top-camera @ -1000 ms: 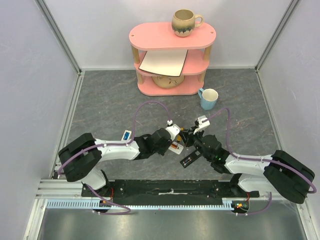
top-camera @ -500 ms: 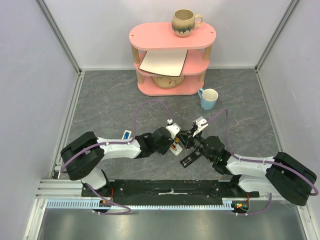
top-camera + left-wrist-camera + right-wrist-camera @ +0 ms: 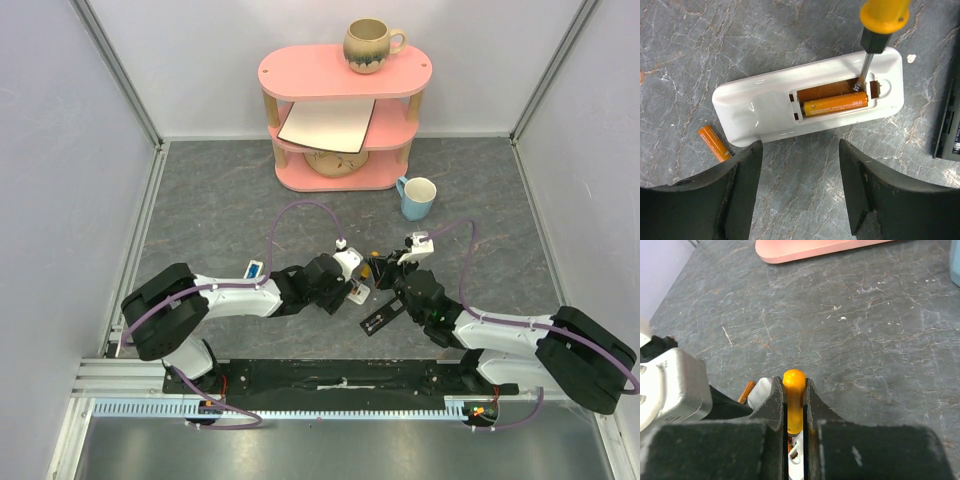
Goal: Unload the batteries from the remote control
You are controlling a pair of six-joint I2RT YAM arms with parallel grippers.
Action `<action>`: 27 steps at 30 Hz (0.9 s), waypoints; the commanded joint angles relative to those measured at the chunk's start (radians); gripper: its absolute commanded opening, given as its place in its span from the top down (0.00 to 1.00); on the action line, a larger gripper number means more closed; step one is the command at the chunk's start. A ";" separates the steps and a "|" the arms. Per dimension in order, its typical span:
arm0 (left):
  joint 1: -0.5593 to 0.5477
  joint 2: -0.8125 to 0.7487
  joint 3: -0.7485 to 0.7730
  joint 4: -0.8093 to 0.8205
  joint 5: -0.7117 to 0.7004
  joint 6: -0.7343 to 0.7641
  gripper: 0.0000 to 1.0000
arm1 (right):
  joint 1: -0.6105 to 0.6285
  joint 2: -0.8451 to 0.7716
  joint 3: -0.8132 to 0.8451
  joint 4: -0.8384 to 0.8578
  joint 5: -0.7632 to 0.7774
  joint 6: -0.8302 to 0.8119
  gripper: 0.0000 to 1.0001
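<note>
The white remote control (image 3: 760, 105) lies back-up on the grey table with its battery bay uncovered. One orange battery (image 3: 835, 104) sits in the near slot and the slot behind it is bare. A second orange battery (image 3: 713, 143) lies loose on the table by the remote's left end. My left gripper (image 3: 800, 150) stands open just in front of the remote, with only table between its fingers. My right gripper (image 3: 794, 382) is shut on the orange-handled screwdriver (image 3: 879, 20), whose tip rests in the bay at the battery's right end.
A black remote (image 3: 380, 318) lies just right of the white one, near the arms. A blue mug (image 3: 418, 196) stands behind, in front of a pink shelf (image 3: 340, 120) holding a brown mug (image 3: 370, 45), a white board and a bowl.
My left gripper has opened and let go of the white remote. My right wrist has shifted slightly to the right, still holding the screwdriver.
</note>
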 commanded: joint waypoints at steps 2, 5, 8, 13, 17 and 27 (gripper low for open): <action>0.007 -0.041 -0.019 0.054 0.028 -0.001 0.29 | -0.001 -0.022 0.051 -0.029 0.145 0.098 1.00; 0.008 -0.045 -0.021 0.056 0.029 -0.001 0.27 | -0.001 -0.048 0.054 -0.082 0.237 0.134 1.00; 0.011 -0.045 -0.021 0.056 0.028 -0.002 0.26 | -0.001 -0.071 0.089 -0.246 0.338 0.203 1.00; 0.013 -0.044 -0.019 0.054 0.022 -0.002 0.26 | -0.001 -0.114 0.115 -0.339 0.360 0.216 1.00; 0.013 -0.045 -0.021 0.054 0.016 -0.004 0.27 | 0.001 -0.133 0.132 -0.365 0.360 0.195 1.00; 0.016 -0.039 -0.021 0.054 0.013 -0.004 0.29 | 0.004 -0.171 0.114 -0.357 0.363 0.199 1.00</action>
